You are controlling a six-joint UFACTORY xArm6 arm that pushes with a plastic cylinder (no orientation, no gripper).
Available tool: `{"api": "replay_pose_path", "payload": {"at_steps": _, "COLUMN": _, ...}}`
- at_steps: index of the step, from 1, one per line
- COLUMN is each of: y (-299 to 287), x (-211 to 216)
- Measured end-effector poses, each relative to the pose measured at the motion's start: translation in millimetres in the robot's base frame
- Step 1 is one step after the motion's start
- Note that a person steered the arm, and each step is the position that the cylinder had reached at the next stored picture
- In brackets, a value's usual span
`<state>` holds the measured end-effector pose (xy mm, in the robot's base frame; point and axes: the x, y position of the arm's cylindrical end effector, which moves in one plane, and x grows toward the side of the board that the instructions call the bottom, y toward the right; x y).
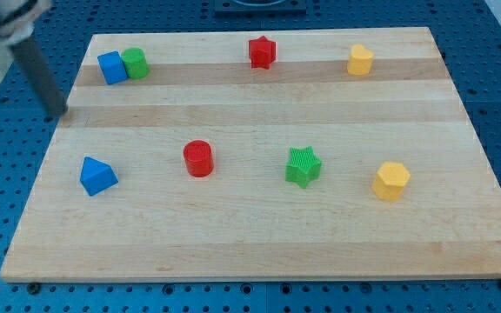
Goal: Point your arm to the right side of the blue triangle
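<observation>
The blue triangle (97,176) lies on the wooden board (259,226) at the view's lower left. My rod comes down from the top left corner, and my tip (60,113) sits at the board's left edge. The tip is above and a little left of the blue triangle, well apart from it. It is also below and left of the blue cube (110,67).
A green cylinder (135,63) touches the blue cube at the top left. A red star (262,52) and a yellow block (360,60) sit along the top. A red cylinder (198,158), a green star (303,166) and a yellow hexagon (391,181) sit in the lower row.
</observation>
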<state>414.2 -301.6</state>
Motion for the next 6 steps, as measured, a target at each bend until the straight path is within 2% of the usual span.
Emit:
{"api": "replay_pose_path", "payload": {"at_steps": 1, "y": 0.8, "x": 7.7}}
{"api": "replay_pose_path", "payload": {"at_steps": 2, "y": 0.8, "x": 61.8}}
{"api": "replay_pose_path", "payload": {"at_steps": 3, "y": 4.5, "x": 75.6}}
{"api": "replay_pose_path", "payload": {"at_steps": 4, "y": 54.3, "x": 151.3}}
{"api": "replay_pose_path", "payload": {"at_steps": 5, "y": 83.6, "x": 148.2}}
{"api": "replay_pose_path", "payload": {"at_steps": 6, "y": 150.5, "x": 143.7}}
